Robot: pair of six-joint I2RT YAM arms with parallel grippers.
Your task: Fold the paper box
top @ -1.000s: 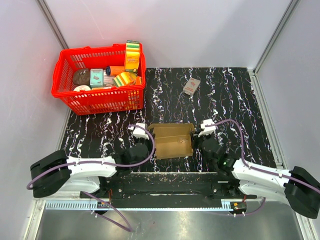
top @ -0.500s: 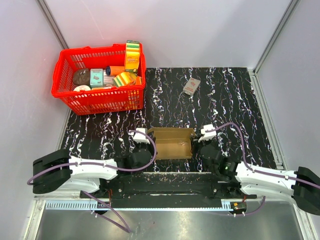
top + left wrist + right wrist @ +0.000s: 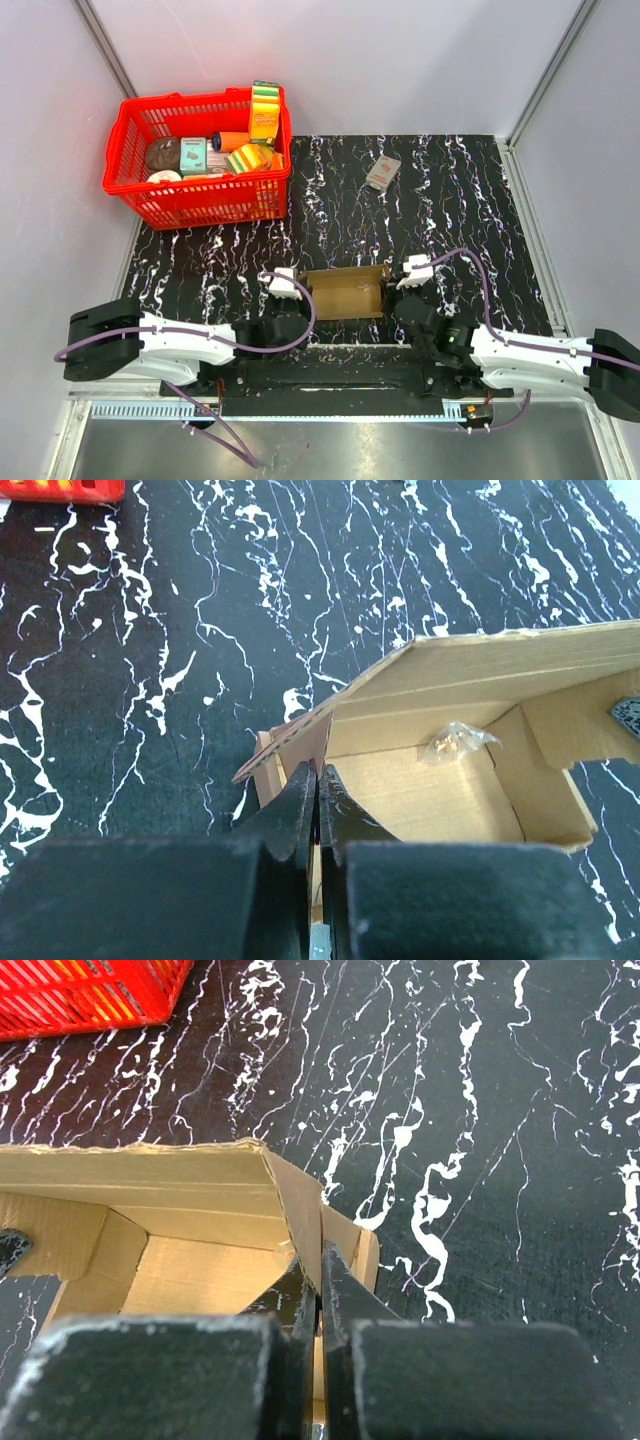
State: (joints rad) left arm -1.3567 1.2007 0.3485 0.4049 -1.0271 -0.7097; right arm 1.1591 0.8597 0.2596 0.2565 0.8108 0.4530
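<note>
The paper box's lid is now tipped forward and down; left gripper (image 3: 317, 785), right gripper (image 3: 320, 1275) pinch its ends.

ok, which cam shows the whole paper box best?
Top external: the whole paper box shows, open side up. Left wrist shows most of it, the left end pinched by the left gripper; right wrist shows most of it too, the right end pinched by the right gripper.
</note>
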